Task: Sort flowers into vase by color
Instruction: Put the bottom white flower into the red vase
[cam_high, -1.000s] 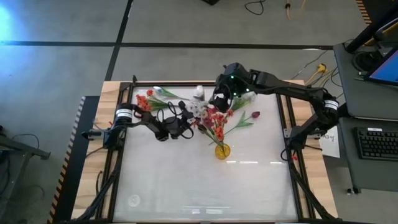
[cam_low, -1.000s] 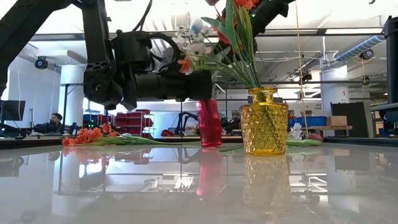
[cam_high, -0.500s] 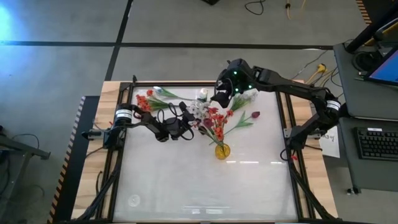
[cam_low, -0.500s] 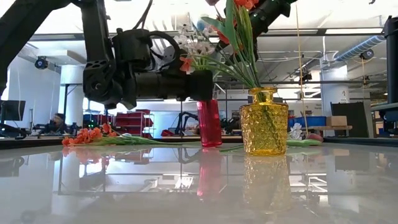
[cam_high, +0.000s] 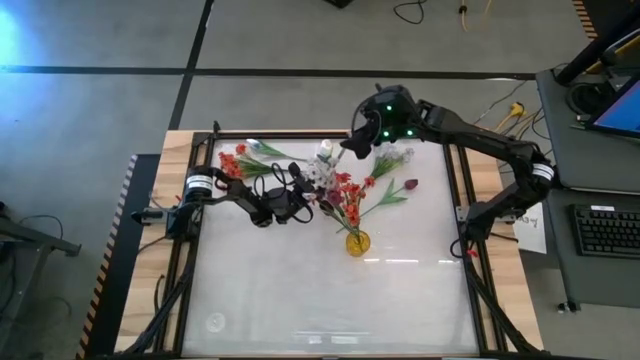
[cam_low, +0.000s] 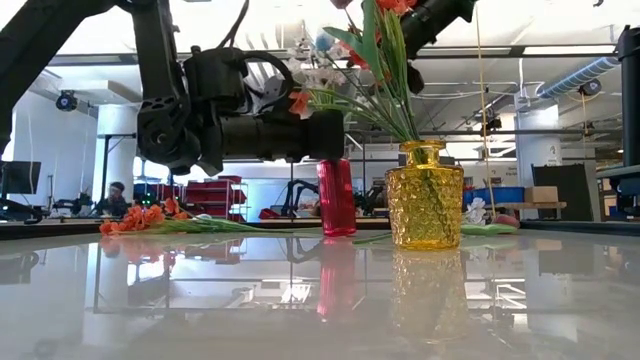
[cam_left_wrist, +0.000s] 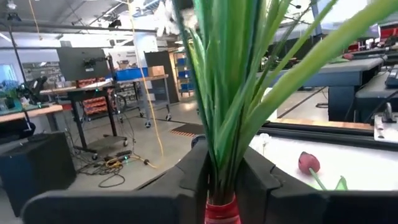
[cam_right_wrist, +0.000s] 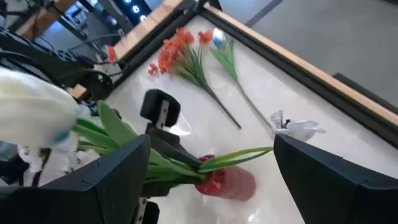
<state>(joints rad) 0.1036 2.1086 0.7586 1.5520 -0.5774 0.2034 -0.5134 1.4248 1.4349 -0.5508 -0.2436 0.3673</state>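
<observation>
Meanwhile left fingers (cam_left_wrist: 224, 180) clamped around green stems above red vase (cam_low: 336, 197), right fingers (cam_right_wrist: 205, 180) spread, empty.

The table (cam_high: 300, 300) has a glossy white top inside a dark frame with wooden edges. A yellow glass vase (cam_low: 425, 196) stands near the middle, and a red vase (cam_low: 337, 198) stands a little behind it toward the far side. Lying flat at the far left are orange flowers (cam_high: 232, 161). A dark red tulip (cam_high: 410, 185) lies right of the vases, and what may be a white blossom (cam_right_wrist: 297, 127) lies near the far edge.
</observation>
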